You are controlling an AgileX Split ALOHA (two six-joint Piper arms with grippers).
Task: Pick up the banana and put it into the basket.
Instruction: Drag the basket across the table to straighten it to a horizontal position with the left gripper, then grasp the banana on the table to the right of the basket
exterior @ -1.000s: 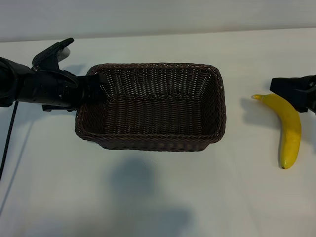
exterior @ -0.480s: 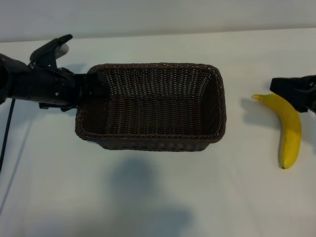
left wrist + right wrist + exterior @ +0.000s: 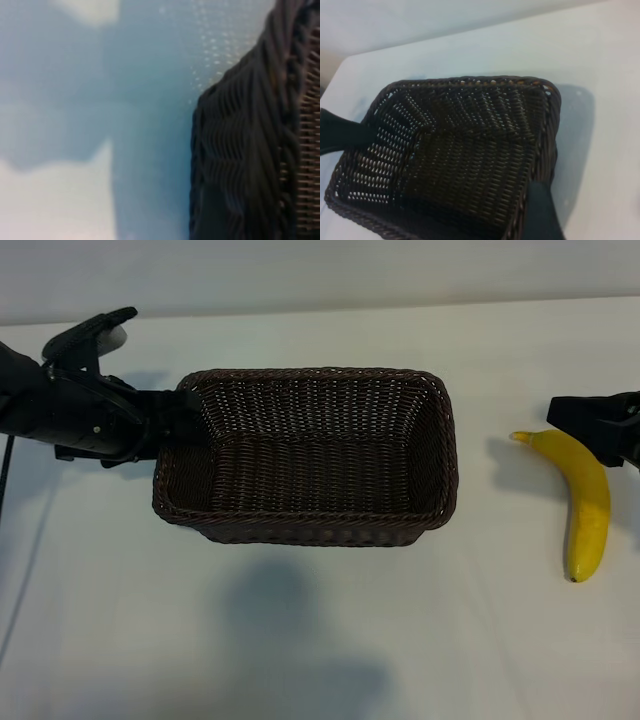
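Still at the approach step: banana (image 3: 585, 502) lying unheld near the tabletop's right edge, well apart from the empty basket (image 3: 305, 455) mid-table. Right gripper (image 3: 598, 432) spread, high above the banana's stem end. Left gripper (image 3: 165, 425) at the basket's left wall, whether spread or pinching the rim, cannot tell. Next, probably: lower and close across the banana's middle.

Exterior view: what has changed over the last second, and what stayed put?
The left gripper slid back leftward from the basket's left end. The basket, the banana and the right gripper above its stem end did not move.
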